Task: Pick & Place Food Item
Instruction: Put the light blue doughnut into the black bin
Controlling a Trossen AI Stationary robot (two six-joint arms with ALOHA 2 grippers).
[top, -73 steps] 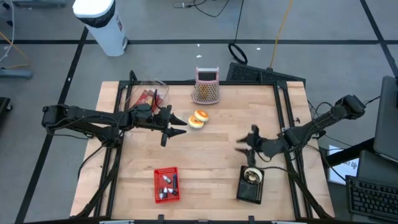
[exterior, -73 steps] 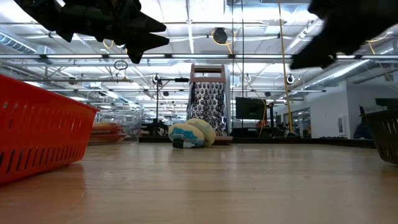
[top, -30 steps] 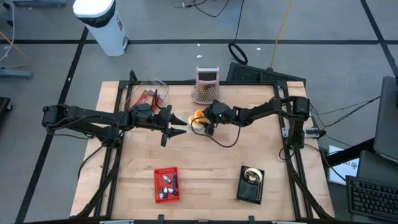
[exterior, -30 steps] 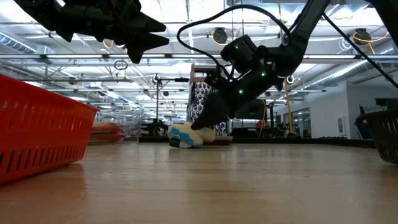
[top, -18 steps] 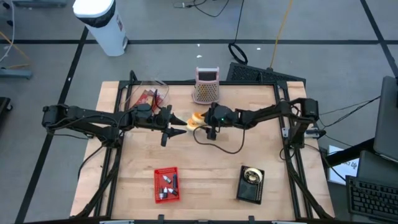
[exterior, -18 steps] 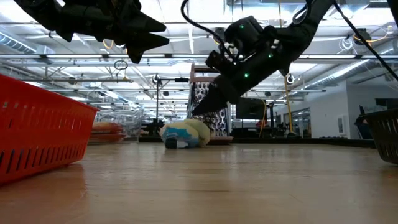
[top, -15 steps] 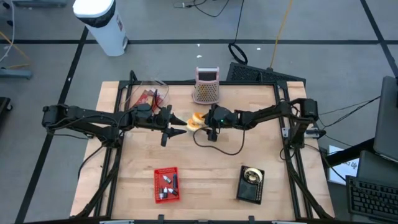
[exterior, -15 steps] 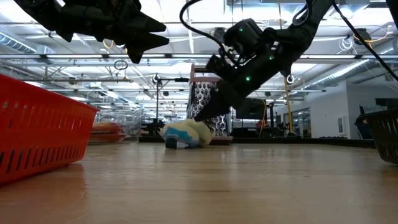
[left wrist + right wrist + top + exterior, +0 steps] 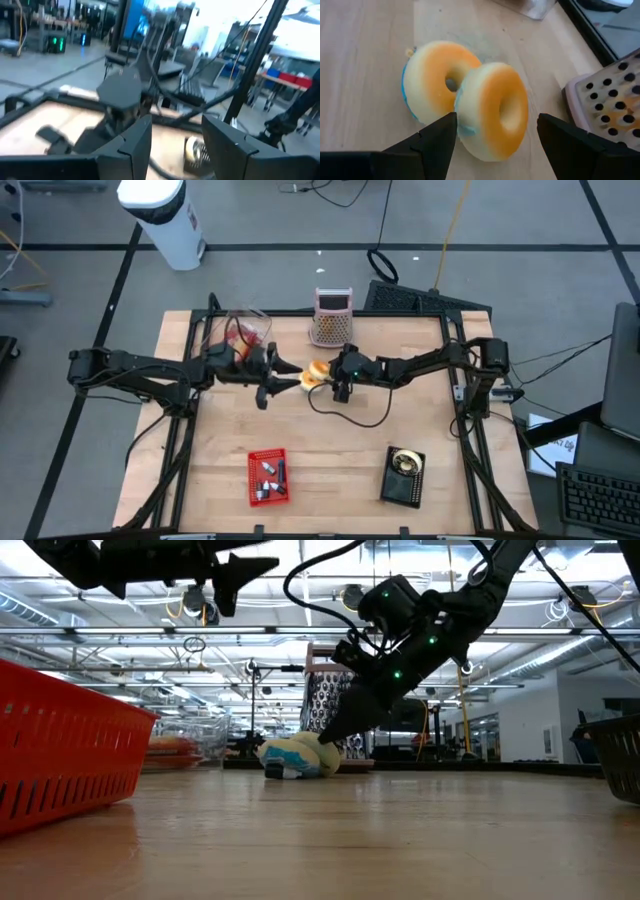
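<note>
Where writing might show, unmarked doughnuts

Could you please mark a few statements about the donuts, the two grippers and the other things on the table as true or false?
1. Two donuts lie on the table, touching each other. True.
2. The right gripper is shut on a donut. False: its fingers stand open on either side of the nearer donut, not closed on it.
3. The left gripper rests on the table top. False: the low view shows it well above the wood.
4. The red basket stands near the table's front edge. True.
5. The grater lies flat beside the black basket. False: it stands upright at the far edge, behind the donuts.
</note>
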